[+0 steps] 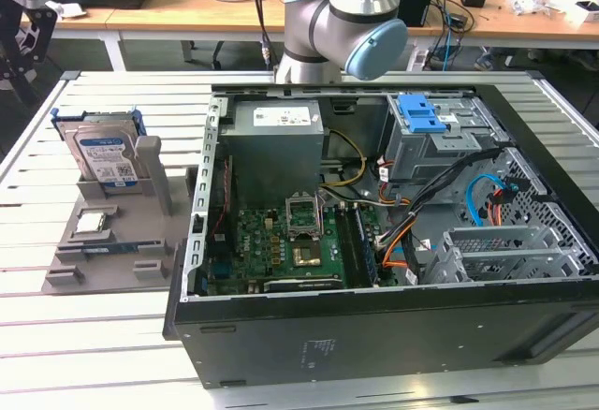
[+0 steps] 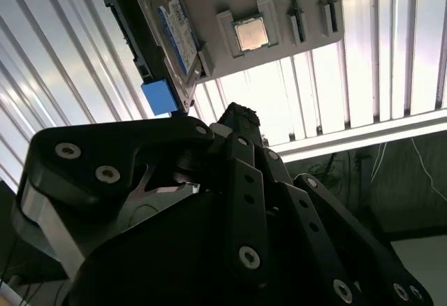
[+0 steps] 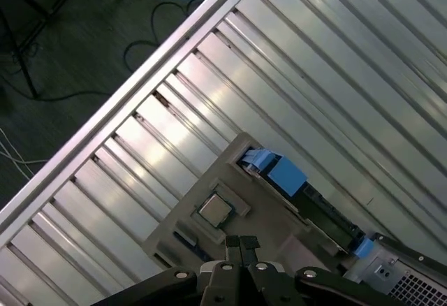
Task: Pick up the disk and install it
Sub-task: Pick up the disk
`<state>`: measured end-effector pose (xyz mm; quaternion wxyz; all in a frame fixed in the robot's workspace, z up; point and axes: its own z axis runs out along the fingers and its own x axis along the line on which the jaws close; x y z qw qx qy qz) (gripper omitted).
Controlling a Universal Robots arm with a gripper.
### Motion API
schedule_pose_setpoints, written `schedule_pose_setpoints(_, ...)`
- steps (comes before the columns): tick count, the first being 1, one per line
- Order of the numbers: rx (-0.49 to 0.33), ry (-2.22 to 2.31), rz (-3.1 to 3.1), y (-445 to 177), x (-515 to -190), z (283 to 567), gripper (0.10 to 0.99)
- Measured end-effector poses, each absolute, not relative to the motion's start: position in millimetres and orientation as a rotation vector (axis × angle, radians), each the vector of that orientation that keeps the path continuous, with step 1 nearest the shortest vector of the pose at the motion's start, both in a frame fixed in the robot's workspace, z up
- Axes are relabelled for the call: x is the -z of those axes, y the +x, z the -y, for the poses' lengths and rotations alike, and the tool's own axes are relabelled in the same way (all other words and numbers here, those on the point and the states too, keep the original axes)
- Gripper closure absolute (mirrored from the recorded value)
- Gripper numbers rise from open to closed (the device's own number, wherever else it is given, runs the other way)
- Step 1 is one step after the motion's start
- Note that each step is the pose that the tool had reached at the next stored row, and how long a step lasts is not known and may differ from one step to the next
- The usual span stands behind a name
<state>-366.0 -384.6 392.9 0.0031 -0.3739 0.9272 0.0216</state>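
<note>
The disk [image 1: 106, 155] is a silver drive with a white-and-blue label in a blue carrier. It stands upright in a slot of the grey holder [image 1: 112, 262], at the exterior view's left, beside the open computer case [image 1: 374, 321]. The second wrist view shows the disk's [image 2: 172, 35] labelled face, and the first wrist view shows the disk [image 3: 285, 175] edge-on. My gripper [image 3: 241, 244] hangs above the holder, apart from the disk. Its fingertips are shut together with nothing between them, and the gripper's [image 2: 237, 114] black linkages loom large in the second wrist view.
A small square processor chip [image 1: 94, 223] lies in a recess of the holder. Inside the case, a grey drive cage with a blue latch [image 1: 418, 113] stands at the back right, beside the motherboard [image 1: 290, 241] and cables. The arm's elbow [image 1: 346, 21] rises behind the case. The slatted table ends near the holder.
</note>
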Motion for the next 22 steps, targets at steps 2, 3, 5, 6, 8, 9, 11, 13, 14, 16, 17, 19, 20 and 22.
schedule_pose_setpoints(2, -0.068, -1.198, -2.897, -366.0, -392.9, 384.6, 0.984)
schedule_pose_setpoints(3, -0.068, -1.208, -2.893, -366.0, -392.9, 384.6, 0.984)
schedule_pose_setpoints(5, -0.068, -1.224, -2.887, -366.0, -392.9, 384.6, 0.984)
schedule_pose_setpoints(6, -0.068, -1.232, -2.883, -366.0, -392.9, 384.6, 0.984)
schedule_pose_setpoints(8, -0.068, -1.253, -2.875, -366.0, -392.9, 384.6, 0.984)
schedule_pose_setpoints(9, -0.068, -1.261, -2.871, -366.0, -392.9, 384.6, 0.984)
schedule_pose_setpoints(11, -0.068, -1.278, -2.864, -366.0, -392.9, 384.6, 0.984)
schedule_pose_setpoints(13, -0.068, -1.302, -2.853, -366.0, -392.9, 384.5, 0.984)
schedule_pose_setpoints(14, -0.068, -1.312, -2.849, -366.0, -392.9, 384.6, 0.984)
schedule_pose_setpoints(16, -0.068, -1.335, -2.839, -366.0, -392.9, 384.6, 0.984)
schedule_pose_setpoints(17, -0.068, -1.348, -2.833, -366.0, -392.9, 384.6, 0.984)
schedule_pose_setpoints(19, -0.068, -1.373, -2.821, -366.0, -392.9, 384.6, 0.984)
schedule_pose_setpoints(20, -0.068, -1.387, -2.815, -366.0, -392.9, 384.6, 0.984)
schedule_pose_setpoints(22, -0.068, -1.429, -2.794, -366.0, -392.9, 384.6, 0.984)
